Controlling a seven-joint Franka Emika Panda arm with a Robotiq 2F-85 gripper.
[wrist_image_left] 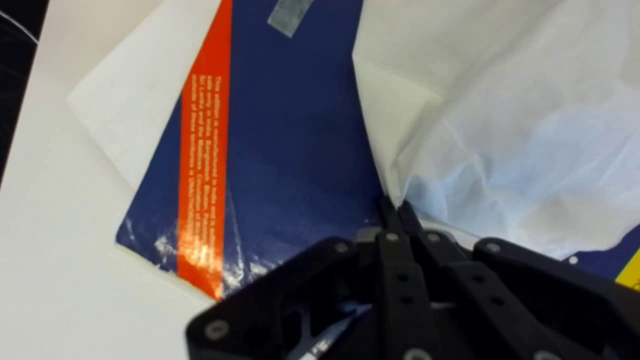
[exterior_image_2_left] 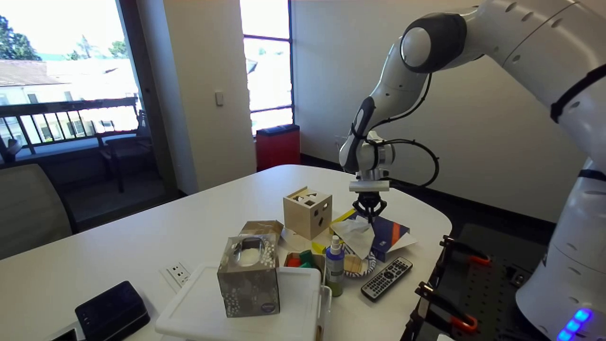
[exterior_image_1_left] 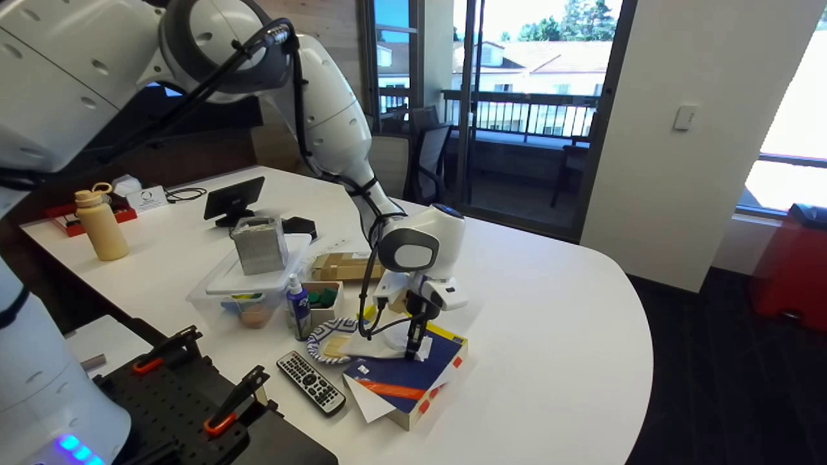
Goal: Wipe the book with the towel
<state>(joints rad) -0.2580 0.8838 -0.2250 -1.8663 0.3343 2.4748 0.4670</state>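
Dark blue, the book [wrist_image_left: 295,140] lies beneath the gripper [wrist_image_left: 397,206] in the wrist view, its uncovered part left of the fingers [wrist_image_left: 395,262], which pinch the white towel [wrist_image_left: 500,125] fanning upper right; wiping, I'd judge, means dragging leftward

- Arm [exterior_image_1_left: 333,119]: glossy white, rounded segments, dotted with round recesses [exterior_image_1_left: 99,66].
- Joint band [exterior_image_2_left: 449,39]: dark grey, framing a pale round cap [exterior_image_2_left: 416,47].
- Cables [exterior_image_1_left: 299,90]: black, held by black straps [exterior_image_2_left: 580,92], with a silvery connector [exterior_image_1_left: 278,33].
- Base [exterior_image_2_left: 544,298]: white, with a row of blue lights [exterior_image_2_left: 573,325].
- Gripper [wrist_image_left: 396,206]: black, with angular links, round screw heads [wrist_image_left: 217,330] and slim fingers [wrist_image_left: 389,220].
- Housing [exterior_image_2_left: 369,186] above it: pale, bar-shaped, seemingly plain, though too small to be sure.
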